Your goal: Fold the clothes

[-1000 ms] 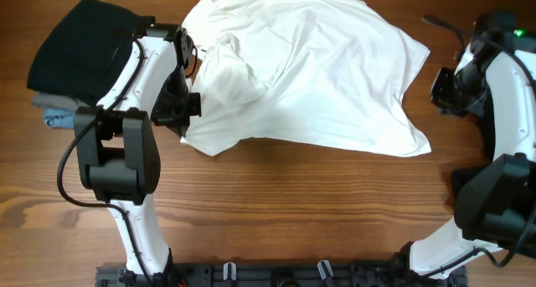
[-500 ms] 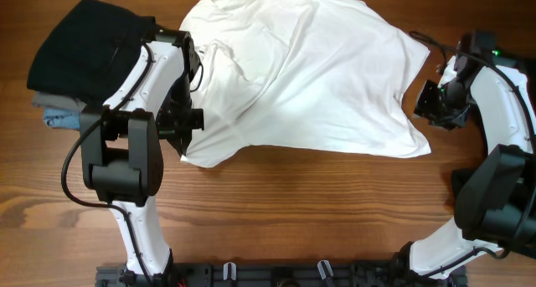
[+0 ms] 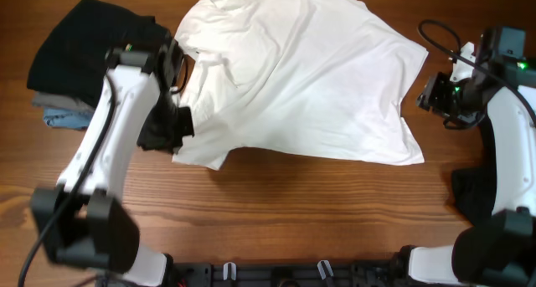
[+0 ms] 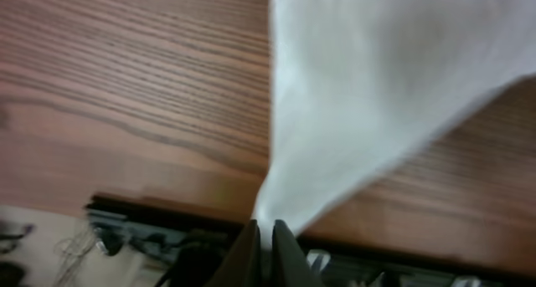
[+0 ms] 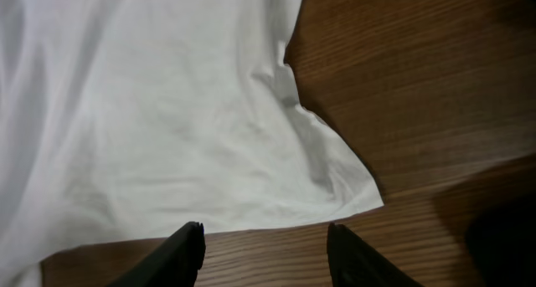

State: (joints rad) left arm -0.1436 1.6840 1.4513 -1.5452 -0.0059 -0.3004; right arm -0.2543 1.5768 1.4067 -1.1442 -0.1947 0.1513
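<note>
The white T-shirt point(image 3: 301, 78) lies spread over the far middle of the wooden table, plain side up. My left gripper point(image 3: 177, 126) is shut on its left edge; in the left wrist view the cloth point(image 4: 368, 86) runs taut from the closed fingers point(image 4: 266, 237). My right gripper point(image 3: 429, 94) is open and empty, hovering just off the shirt's right edge. In the right wrist view the shirt's corner point(image 5: 335, 174) lies just ahead of the open fingers point(image 5: 266, 245). A black garment point(image 3: 79, 48) sits at the far left.
The black garment rests on a small stack of folded grey and blue clothes point(image 3: 59, 111) at the far left. A black cable point(image 3: 440, 28) loops near the right arm. Bare wood point(image 3: 293, 212) runs along the near side of the table.
My left gripper has pulled the shirt's left edge down and left, straightening it. My right arm edged in toward the shirt; the shirt's right side shifted slightly.
</note>
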